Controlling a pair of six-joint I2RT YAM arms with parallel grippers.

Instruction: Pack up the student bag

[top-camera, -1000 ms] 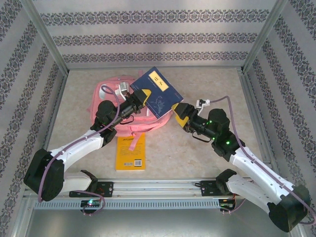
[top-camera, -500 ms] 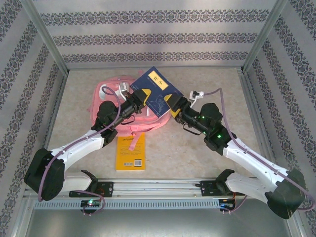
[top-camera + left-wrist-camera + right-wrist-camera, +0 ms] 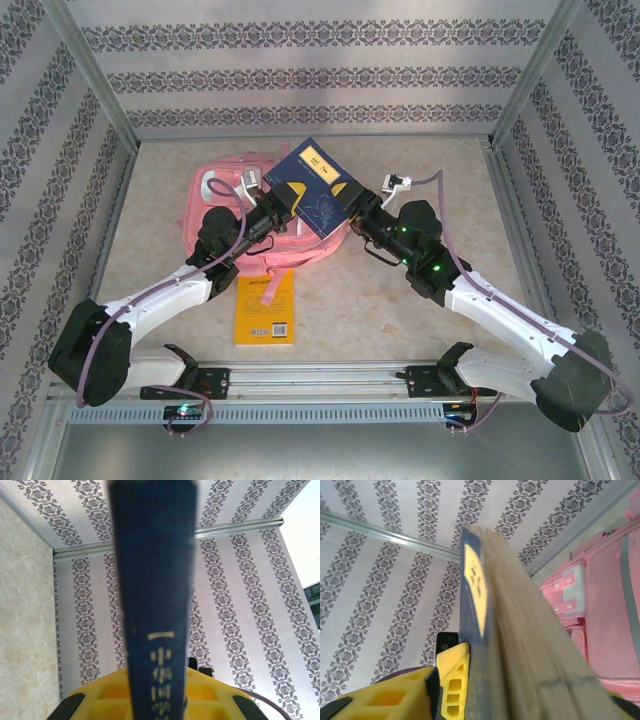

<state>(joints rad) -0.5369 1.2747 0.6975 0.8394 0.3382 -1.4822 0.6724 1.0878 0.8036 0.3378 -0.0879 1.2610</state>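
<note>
Right pincer (image 3: pixel 350 208) is coming in astride the book (image 3: pixel 315 185), grip unclear; I'm keeping left pincer (image 3: pixel 283 205) clamped on it.

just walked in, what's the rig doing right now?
Both arms are on the dark blue book, held up over the pink student bag. The left pincer is clamped on its spine; the right pincer has the page edge between its fingers, grip unclear. An orange book lies on the table, not packed yet.
</note>
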